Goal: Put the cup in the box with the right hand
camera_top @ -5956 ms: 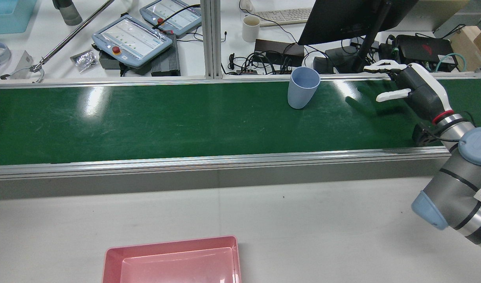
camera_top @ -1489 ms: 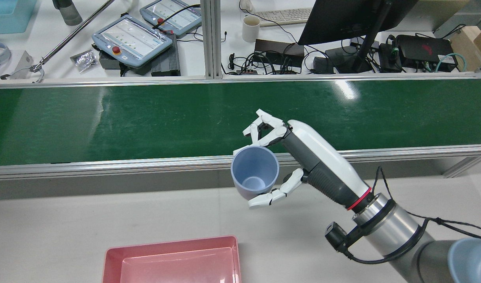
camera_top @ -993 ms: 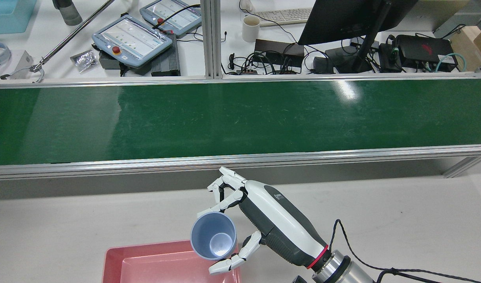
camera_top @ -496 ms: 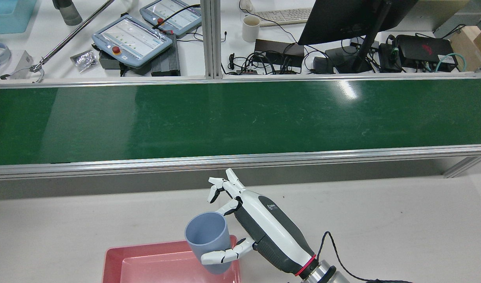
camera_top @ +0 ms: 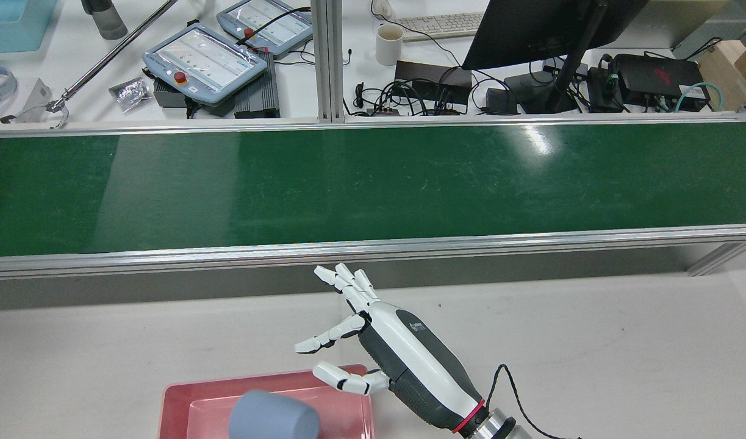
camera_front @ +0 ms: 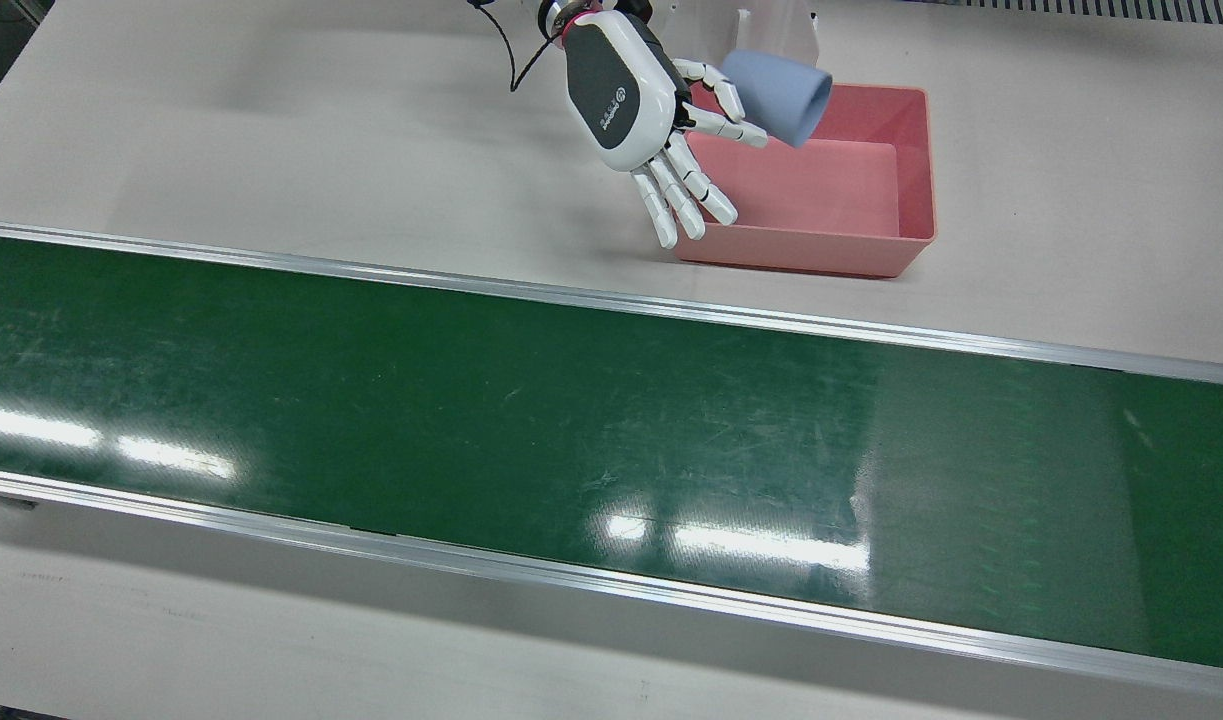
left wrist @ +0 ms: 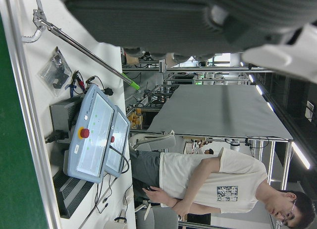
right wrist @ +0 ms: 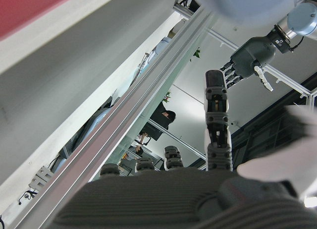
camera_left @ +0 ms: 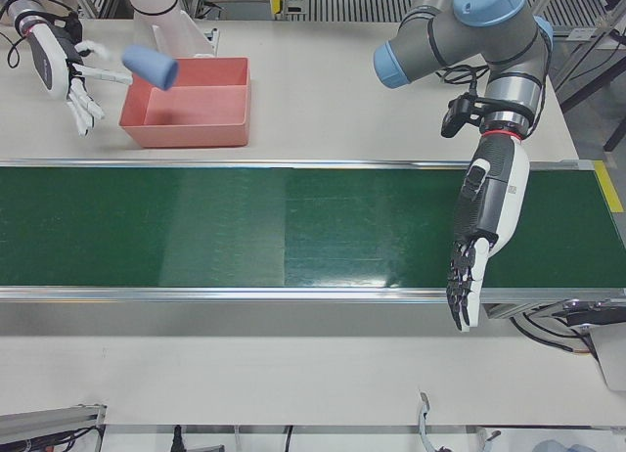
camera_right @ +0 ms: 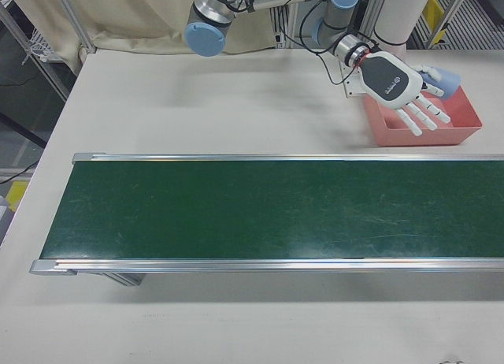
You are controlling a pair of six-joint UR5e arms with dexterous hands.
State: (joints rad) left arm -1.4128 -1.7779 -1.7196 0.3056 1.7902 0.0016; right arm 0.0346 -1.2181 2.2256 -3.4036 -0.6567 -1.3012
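Cup (camera_top: 274,416): blue, tipped sideways, apparently mid-drop over pink box (camera_front: 916,170). Right hand (camera_top: 403,360): fingers (camera_front: 683,195) spread, empty. Left hand (camera_left: 484,227): idle over belt (camera_front: 571,420), fingers straight. Risk: cup bouncing off rim onto bench (camera_top: 592,341).

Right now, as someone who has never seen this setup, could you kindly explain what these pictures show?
These are six camera views of one station: two robot arms, each ending in a fingered hand. Three cameras face the robot, one sits high behind it, and one rides on each hand. A green conveyor belt crosses the white table. The right hand is open beside the pink box, and the blue cup, tipped on its side, is over the box, no longer gripped. The left hand hangs open over the belt, holding nothing. A person shows in the left hand's camera.
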